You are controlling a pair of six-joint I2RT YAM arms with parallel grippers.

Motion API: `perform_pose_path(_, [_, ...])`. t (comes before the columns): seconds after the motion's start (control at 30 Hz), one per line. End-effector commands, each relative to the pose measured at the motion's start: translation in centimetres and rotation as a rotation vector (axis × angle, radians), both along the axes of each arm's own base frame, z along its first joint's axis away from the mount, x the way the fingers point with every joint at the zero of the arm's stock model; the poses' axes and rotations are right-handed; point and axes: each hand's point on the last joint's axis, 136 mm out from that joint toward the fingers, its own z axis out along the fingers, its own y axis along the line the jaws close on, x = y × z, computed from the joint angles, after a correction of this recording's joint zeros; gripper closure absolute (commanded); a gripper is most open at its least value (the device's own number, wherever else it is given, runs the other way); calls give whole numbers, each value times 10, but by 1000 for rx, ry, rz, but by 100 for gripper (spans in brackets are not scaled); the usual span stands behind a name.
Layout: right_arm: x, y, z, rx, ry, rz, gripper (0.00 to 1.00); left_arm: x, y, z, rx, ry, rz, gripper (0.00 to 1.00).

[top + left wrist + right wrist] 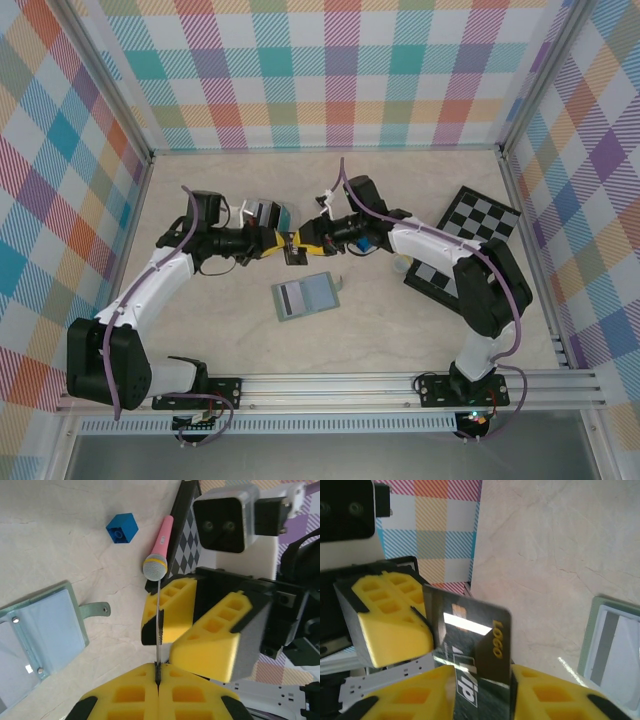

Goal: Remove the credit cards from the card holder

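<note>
Pinching a dark card point(470, 625) by one edge, the left gripper point(158, 672) had its yellow fingers pressed together on it, and in the left wrist view the card stood up from between them as a thin line. The right gripper point(482, 680) faced it from the other side with a finger on each face of the same card, which bore gold lettering. Whether those fingers were clamping the card or only flanking it could not be told from the pictures.

The two grippers met nose to nose in the air above the table point(400, 330), with the card between them and clear of the surface. Just in front of them, toward the arm bases, the card holder point(322, 292) lay flat and open with its pale inner panels facing up, and neither gripper touched it. A pale card point(290, 298) with a dark stripe sat in one of its panels.

So the task looked partly done: one card was out of the holder and looked to be in a hand-over between the arms. It had not been set down yet, and at least the striped card was left to draw out. Whether the other pockets held more cards was not visible.
</note>
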Motion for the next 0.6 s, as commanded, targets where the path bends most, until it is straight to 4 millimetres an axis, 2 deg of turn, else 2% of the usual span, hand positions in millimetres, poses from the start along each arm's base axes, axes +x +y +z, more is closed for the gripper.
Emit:
perform_pose_path(0.0, [-3, 5, 19, 97, -18, 40, 75, 7, -1, 12, -54, -26, 6, 100])
perform_pose_path(0.2, [-1, 5, 29, 138, -23, 7, 89, 11, -5, 14, -132, 15, 37, 100])
perform_pose_path(0.4, [0, 5, 39, 171, -27, -6, 91, 11, -5, 17, -152, -2, 51, 82])
perform_pose_path(0.57, [2, 9, 45, 199, -15, 1, 91, 12, -6, 13, -174, 6, 59, 77])
